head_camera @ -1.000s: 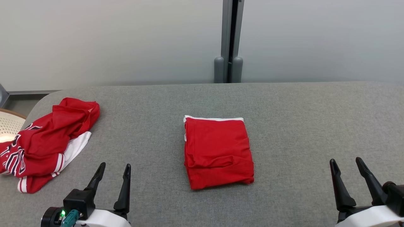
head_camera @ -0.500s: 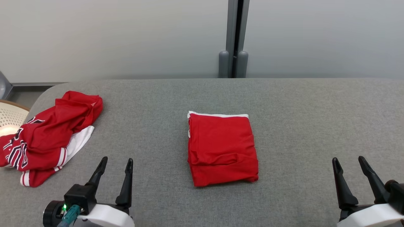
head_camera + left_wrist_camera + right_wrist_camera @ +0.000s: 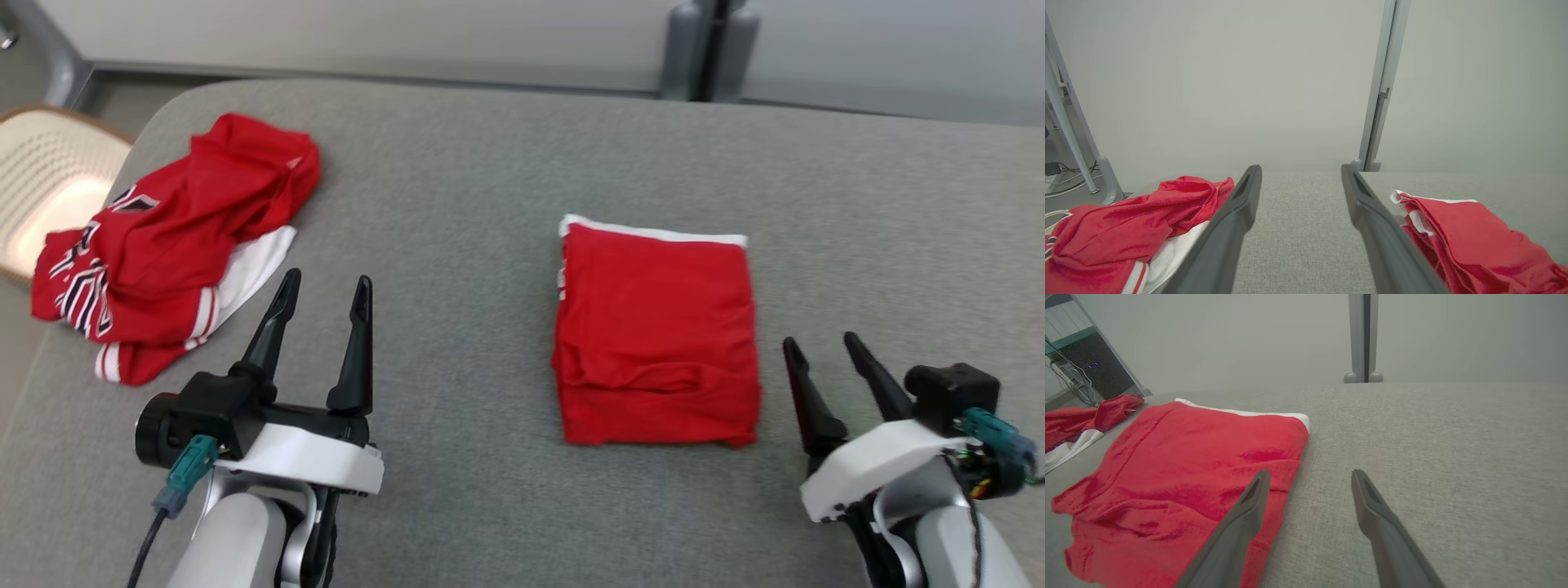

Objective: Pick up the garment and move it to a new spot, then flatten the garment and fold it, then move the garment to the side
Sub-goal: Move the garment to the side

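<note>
Red folded garment (image 3: 655, 343); same spot, steeper view

Nothing here can be read as a word, number or brand. The closest thing to writing is on the crumpled red-and-white sports jersey (image 3: 175, 233), which lies well to the left of the folded red cloth square with a white edge (image 3: 657, 335). Dark, white-outlined letter or numeral shapes (image 3: 82, 286) run across the jersey's side farthest from that square. A smaller fragment of the same print (image 3: 135, 200) sits higher up on the jersey. Creases and folds break these shapes apart, so no single character can be made out. From the left wrist, the same jersey (image 3: 1126, 228) is too bunched to show any legible print.
</note>
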Robot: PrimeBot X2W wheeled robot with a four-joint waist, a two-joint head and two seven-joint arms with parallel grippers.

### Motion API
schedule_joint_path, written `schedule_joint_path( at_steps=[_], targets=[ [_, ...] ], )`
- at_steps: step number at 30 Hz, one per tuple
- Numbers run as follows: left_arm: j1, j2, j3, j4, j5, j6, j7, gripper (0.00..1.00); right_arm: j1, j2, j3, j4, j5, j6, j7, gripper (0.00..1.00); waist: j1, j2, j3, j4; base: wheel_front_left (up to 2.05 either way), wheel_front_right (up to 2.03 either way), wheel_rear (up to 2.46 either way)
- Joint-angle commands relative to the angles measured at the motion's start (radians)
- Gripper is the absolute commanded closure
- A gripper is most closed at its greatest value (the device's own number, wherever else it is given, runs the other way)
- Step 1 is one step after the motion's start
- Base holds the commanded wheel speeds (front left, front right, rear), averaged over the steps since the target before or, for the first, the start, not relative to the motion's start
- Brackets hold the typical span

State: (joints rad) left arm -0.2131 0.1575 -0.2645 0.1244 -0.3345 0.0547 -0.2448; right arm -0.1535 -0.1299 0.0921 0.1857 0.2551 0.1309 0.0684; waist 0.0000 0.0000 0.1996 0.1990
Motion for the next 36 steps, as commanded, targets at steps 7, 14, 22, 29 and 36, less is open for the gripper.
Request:
schedule_joint_path(
  at_steps=[7, 14, 22, 29, 36],
  targets=[
    [-0.06, -0.038, 0.005, 0.013, 0.016, -0.022, -0.02, 0.0, -0.075, 0.022, 0.046, 0.241, 0.055, 0.0, -0.015, 0.0, 0.0, 0.0, 0.085, 0.124, 0.0, 0.0, 0.0],
    [-0.047, -0.063, 0.044, -0.023, 0.042, -0.035, -0.021, 0.0, -0.072, 0.014, 0.085, 0.325, 0.08, 0.0, -0.039, 1.0, 0.0, 0.0, 0.087, 0.135, 0.0, 0.0, 0.0],
    [-0.025, -0.055, 0.066, -0.036, 0.093, -0.044, -0.02, 0.0, -0.092, -0.051, 0.162, 0.276, 0.079, -0.001, -0.054, 1.0, 0.0, 0.0, 0.092, 0.042, 0.0, 0.0, 0.0],
    [-0.034, -0.034, 0.063, -0.063, 0.122, -0.053, -0.02, 0.0, -0.093, -0.125, 0.228, 0.241, 0.099, -0.002, -0.063, 1.0, 0.0, 0.0, 0.106, -0.129, 0.0, 0.0, 0.0],
    [-0.063, -0.007, 0.028, -0.114, 0.145, -0.072, 0.017, 0.0, -0.136, -0.203, 0.286, 0.238, 0.138, -0.001, -0.094, 1.0, 0.0, 0.0, 0.144, -0.353, 0.0, 0.0, 0.0]
  ],
)
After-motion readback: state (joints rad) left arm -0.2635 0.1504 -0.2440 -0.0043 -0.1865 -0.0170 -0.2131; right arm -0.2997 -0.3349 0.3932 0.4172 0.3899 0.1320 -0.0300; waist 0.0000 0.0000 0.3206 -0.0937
